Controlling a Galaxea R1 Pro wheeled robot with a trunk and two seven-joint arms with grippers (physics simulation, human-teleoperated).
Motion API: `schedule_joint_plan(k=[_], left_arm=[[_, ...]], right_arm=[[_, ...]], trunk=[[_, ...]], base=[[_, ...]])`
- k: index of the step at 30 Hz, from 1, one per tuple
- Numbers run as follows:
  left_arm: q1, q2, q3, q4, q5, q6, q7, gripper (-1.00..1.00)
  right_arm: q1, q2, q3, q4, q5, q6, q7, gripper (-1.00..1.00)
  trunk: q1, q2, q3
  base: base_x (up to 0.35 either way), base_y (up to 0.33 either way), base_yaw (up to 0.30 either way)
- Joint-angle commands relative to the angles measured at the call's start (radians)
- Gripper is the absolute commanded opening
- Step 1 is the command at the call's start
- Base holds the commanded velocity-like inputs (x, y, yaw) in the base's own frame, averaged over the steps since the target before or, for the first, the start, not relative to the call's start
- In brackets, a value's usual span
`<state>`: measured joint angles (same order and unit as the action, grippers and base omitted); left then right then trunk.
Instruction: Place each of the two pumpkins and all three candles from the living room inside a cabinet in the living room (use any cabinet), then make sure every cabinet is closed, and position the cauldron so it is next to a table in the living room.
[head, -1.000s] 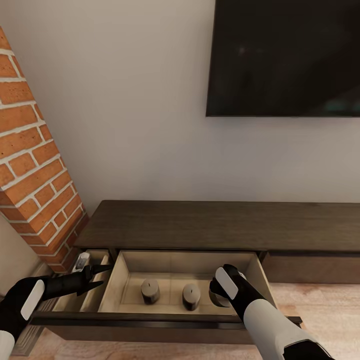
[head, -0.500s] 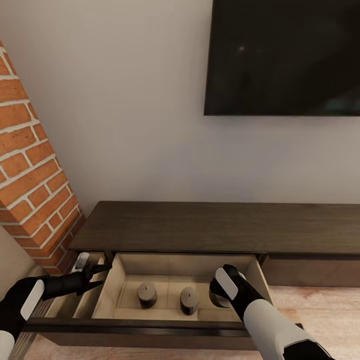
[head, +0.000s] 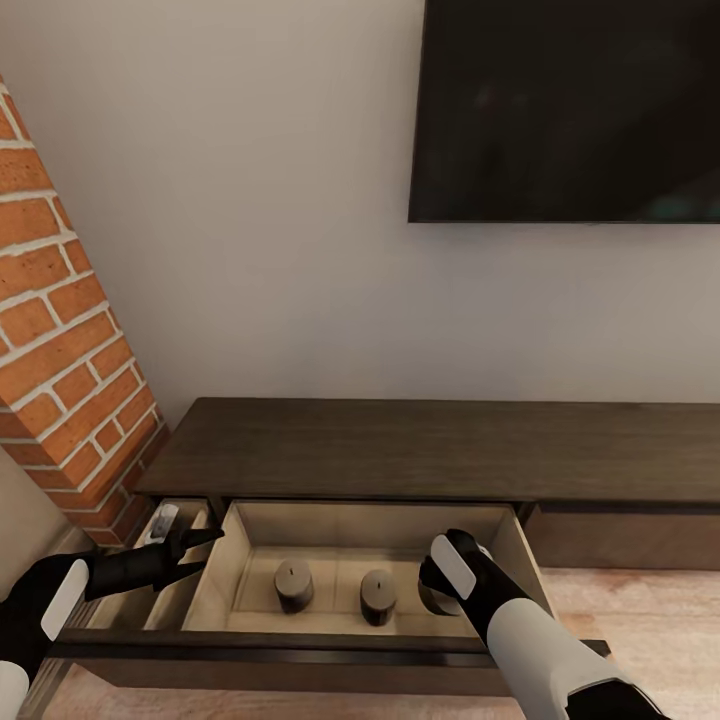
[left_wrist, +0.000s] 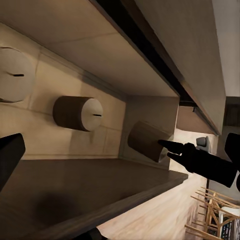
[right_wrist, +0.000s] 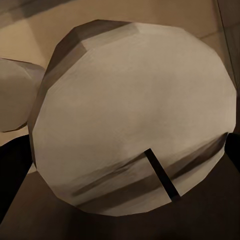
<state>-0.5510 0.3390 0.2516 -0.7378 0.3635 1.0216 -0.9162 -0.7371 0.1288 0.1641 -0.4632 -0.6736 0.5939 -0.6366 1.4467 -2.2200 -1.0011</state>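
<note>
In the open cabinet (head: 400, 450) drawer, right gripper (head: 440, 590) grips the third candle (right_wrist: 132, 117); left gripper (head: 195, 555) is open. Risk: a tilted release could topple it into the neighbouring candle (head: 378, 595).

No readable text, label, brand, number or sign appears in any view.
</note>
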Motion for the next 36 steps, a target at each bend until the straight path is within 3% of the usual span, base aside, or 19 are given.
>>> schedule_joint_plan(k=[1, 15, 20, 28, 36], left_arm=[[0.0, 0.0, 0.0, 0.0, 0.0, 0.0, 0.0, 1.0], [0.0, 0.0, 0.0, 0.0, 0.0, 0.0, 0.0, 1.0], [0.0, 0.0, 0.001, 0.0, 0.0, 0.001, -0.005, 1.0], [0.006, 0.001, 0.001, 0.0, -0.009, 0.0, -0.129, 1.0], [0.011, 0.002, 0.002, 0.0, -0.008, 0.0, -0.148, 1.0]], right_arm=[[0.0, 0.0, 0.0, 0.0, 0.0, 0.0, 0.0, -1.0], [0.0, 0.001, 0.001, 0.001, 0.0, 0.0, 0.0, -1.0], [-0.001, -0.001, 0.001, 0.002, -0.001, 0.001, 0.0, -1.0], [-0.001, -0.002, 0.002, 0.003, -0.001, 0.001, 0.0, -1.0], [-0.001, -0.002, 0.001, 0.003, -0.001, 0.0, -0.001, -1.0]], trunk=[[0.0, 0.0, 0.0], [0.0, 0.0, 0.0], [0.019, -0.035, -0.016], [0.05, -0.091, -0.041], [0.069, -0.126, -0.056]], base=[[0.0, 0.0, 0.0], [0.073, 0.0, 0.0], [0.004, 0.0, 0.0], [0.0, 0.0, 0.0], [0.0, 0.0, 0.0]])
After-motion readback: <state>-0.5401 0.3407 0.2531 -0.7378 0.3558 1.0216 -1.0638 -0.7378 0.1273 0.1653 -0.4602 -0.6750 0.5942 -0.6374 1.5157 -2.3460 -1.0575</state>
